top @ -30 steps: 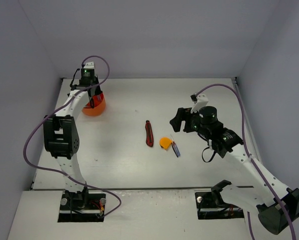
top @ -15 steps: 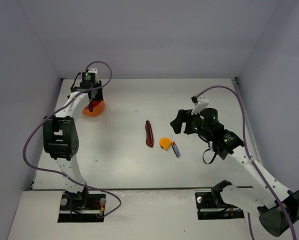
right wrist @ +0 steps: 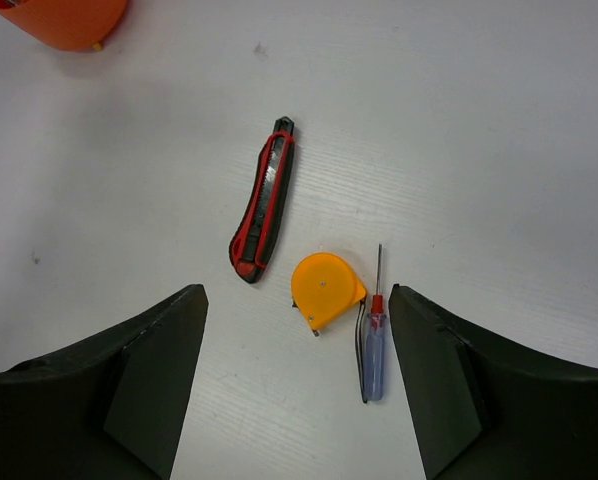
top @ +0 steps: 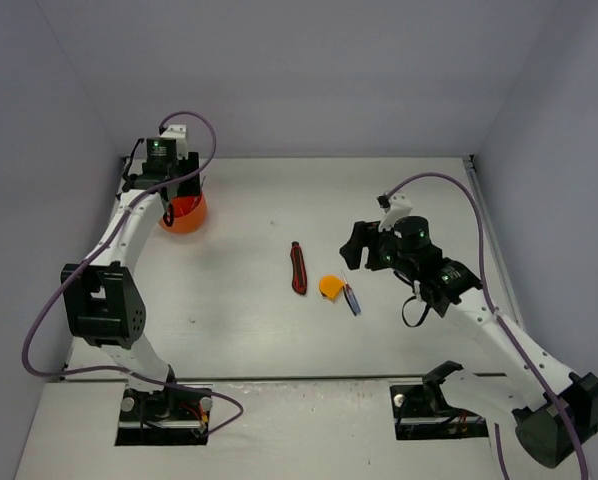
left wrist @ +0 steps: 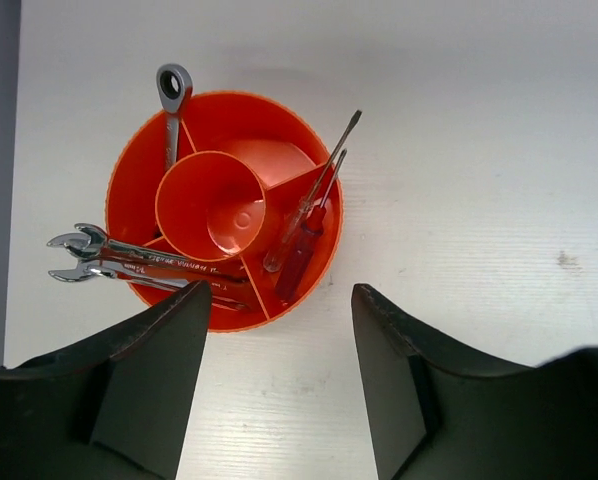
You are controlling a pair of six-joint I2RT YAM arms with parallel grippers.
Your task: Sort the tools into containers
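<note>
Tub [left wrist: 269,160] under wide-open, empty left jaws

High overview, wrist views downward (tub [left wrist: 274,160] shared)

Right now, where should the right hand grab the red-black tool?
Mid-handle, from straight above, with the right hand closing across the narrow width. The red-black tool lies flat, long and slim, with bare table along both long sides. The tape measure sits apart, off its near end.
</note>
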